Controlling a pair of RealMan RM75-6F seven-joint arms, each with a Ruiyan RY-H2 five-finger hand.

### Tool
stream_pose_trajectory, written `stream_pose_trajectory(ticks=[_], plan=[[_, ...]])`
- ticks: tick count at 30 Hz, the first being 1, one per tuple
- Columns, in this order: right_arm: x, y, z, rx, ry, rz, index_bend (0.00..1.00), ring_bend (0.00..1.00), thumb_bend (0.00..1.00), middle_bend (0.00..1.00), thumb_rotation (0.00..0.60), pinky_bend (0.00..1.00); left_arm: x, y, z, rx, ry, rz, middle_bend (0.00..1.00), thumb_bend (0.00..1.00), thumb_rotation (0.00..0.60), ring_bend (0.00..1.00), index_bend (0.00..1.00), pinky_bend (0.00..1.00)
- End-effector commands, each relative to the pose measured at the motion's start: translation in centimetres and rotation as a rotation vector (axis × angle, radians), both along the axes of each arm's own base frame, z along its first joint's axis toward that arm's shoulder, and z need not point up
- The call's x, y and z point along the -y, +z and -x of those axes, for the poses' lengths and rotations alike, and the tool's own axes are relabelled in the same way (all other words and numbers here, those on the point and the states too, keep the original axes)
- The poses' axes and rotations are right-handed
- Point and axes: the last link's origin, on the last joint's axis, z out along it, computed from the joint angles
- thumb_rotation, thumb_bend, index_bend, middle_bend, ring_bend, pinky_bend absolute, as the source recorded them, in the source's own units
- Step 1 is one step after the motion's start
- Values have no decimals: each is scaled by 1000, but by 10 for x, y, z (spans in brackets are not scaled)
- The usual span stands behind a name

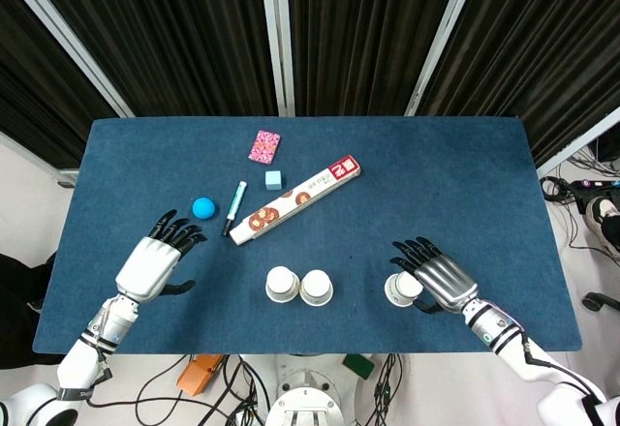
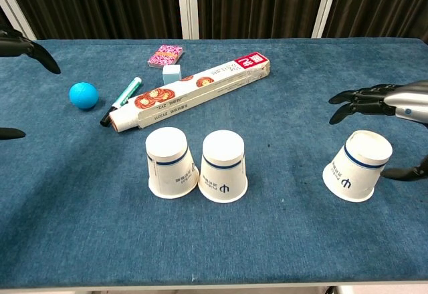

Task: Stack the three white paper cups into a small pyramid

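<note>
While the table (image 1: 465, 184) carries two cups (image 1: 299, 287) touching side by side near its front edge, the third cup (image 1: 404, 289) stands apart toward the front right corner, all upside down. My right hand (image 1: 441, 281) hovers spread and empty just beside that third cup, and my left hand (image 1: 150, 265) waits open, holding nothing, near the front left. I should close gently round the cup's wall so it does not crush, lift it straight, and set it centred over the seam between the pair.

Open cloth separates the paired cups (image 2: 197, 164) from the lone cup (image 2: 358, 165); the long box (image 2: 190, 93) bounds the far side.
</note>
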Motion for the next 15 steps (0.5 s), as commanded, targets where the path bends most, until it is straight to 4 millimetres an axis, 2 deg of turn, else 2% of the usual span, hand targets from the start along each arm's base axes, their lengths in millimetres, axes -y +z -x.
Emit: stream_pose_trajectory(ticks=[1, 3, 10, 15], plan=[[1, -1, -1, -3, -3, -4, 243, 0, 426, 42, 600, 41, 1, 1, 2, 1, 3, -1, 193, 144, 600, 131, 252, 0], [2, -2, -1, -4, -8, -8, 262, 0, 437, 48, 600, 41, 1, 1, 2, 2, 5, 0, 193, 143, 600, 131, 253, 0], [5, -3, -2, 1, -14, -6, 424, 0, 497, 101, 600, 41, 1, 3, 4, 5, 12, -8, 193, 143, 600, 130, 253, 0], [3, 12, -12, 42, 5, 23, 431, 0, 499, 104, 600, 41, 1, 8, 8, 3, 27, -22, 193, 144, 600, 130, 253, 0]])
